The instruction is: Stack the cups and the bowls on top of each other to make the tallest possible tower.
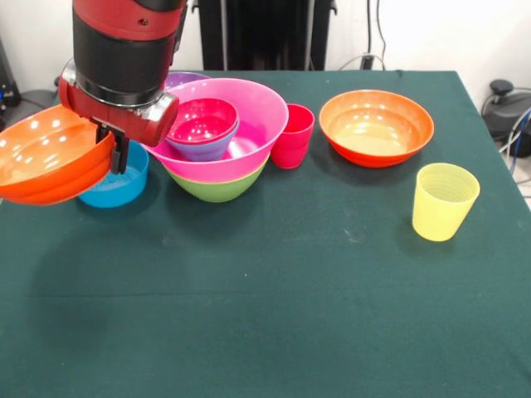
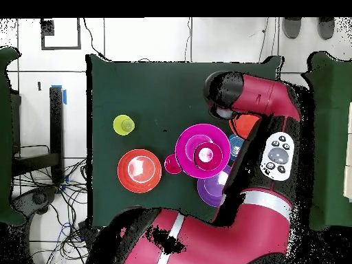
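My gripper (image 1: 120, 155) is shut on the rim of a wide orange bowl (image 1: 51, 157) and holds it tilted above the table at the left. The held bowl shows partly under the arm in the overhead view (image 2: 244, 124). A small blue bowl (image 1: 120, 187) stands just under the gripper. To the right is the tower: a green bowl (image 1: 217, 188) at the bottom, the big pink bowl (image 1: 249, 137) on it, and a small blue bowl (image 1: 202, 148) holding a red-pink bowl (image 1: 202, 120). A red cup (image 1: 293, 135) stands beside the tower. The yellow cup (image 1: 445, 201) stands at the right.
A second orange bowl (image 1: 376, 127) stands at the back right. A purple bowl (image 1: 184, 80) peeks out behind the tower, close to the arm. The table's green cloth (image 1: 265, 315) stretches in front of the things. In the overhead view the arm (image 2: 275, 137) covers the table's right side.
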Motion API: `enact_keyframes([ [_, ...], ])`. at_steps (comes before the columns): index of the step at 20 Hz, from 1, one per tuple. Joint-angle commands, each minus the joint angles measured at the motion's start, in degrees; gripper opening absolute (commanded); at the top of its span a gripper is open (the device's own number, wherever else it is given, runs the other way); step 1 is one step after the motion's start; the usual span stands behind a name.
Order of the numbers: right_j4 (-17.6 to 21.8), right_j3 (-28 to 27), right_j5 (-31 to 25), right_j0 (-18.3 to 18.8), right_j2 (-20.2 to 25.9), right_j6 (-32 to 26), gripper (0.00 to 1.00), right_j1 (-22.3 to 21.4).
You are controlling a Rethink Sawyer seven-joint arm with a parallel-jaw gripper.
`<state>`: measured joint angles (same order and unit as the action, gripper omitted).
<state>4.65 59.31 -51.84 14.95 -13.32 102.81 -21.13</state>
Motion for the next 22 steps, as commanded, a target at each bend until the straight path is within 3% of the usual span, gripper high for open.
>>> enact_keyframes([
  [1, 2.92, 2.78, -5.3, -2.09, 5.98, -6.21, 0.0, -1.16],
  [10, 1.86, 6.08, -4.82, -3.98, 5.86, -3.37, 0.0, -2.72],
  [22, 1.75, 6.58, -5.85, -4.8, 5.22, -2.83, 0.0, -3.64],
])
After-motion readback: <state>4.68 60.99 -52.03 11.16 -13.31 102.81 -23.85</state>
